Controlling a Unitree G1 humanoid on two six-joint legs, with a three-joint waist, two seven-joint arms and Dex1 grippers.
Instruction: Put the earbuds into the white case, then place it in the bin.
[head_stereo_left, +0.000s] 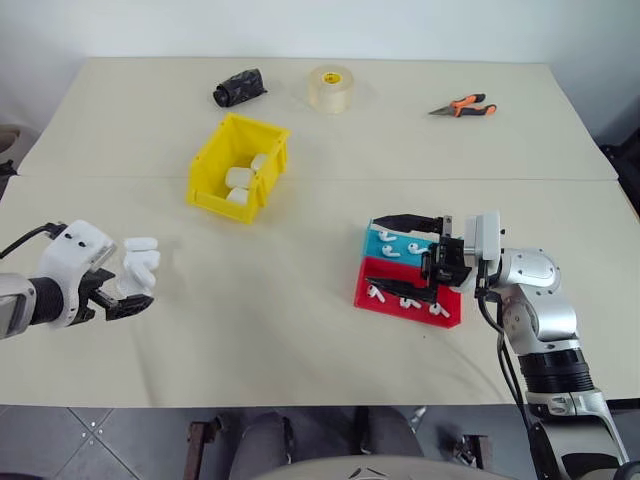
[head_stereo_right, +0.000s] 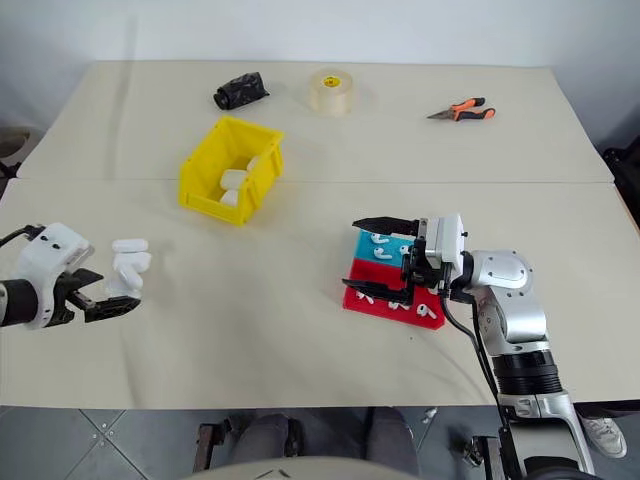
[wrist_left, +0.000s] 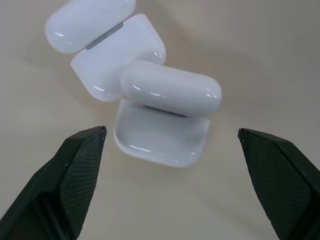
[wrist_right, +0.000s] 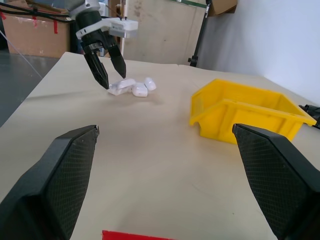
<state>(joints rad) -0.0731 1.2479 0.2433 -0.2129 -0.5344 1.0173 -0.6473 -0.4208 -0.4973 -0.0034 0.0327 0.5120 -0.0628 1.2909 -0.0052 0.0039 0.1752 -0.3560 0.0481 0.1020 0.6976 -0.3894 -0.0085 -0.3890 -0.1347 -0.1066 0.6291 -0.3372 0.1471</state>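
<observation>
Two white cases (head_stereo_left: 140, 262) lie with lids open on the table at the left, touching each other; the nearer case (wrist_left: 160, 135) sits just ahead of my left gripper (head_stereo_left: 118, 298). That gripper is open and holds nothing, its fingers (wrist_left: 82, 172) apart on either side of the case. Several earbuds (head_stereo_left: 390, 246) lie on the blue tray (head_stereo_left: 378, 240) and the red tray (head_stereo_left: 368, 291) at the right. My right gripper (head_stereo_left: 405, 255) hovers open over those trays, pointing left. The yellow bin (head_stereo_left: 215, 160) stands behind the middle with white cases (head_stereo_left: 240, 178) inside.
A tape roll (head_stereo_left: 331, 88), a dark crumpled object (head_stereo_left: 239, 87) and orange-handled pliers (head_stereo_left: 463, 106) lie along the far side of the table. Bare tabletop (head_stereo_left: 270, 290) spreads between the cases and the trays.
</observation>
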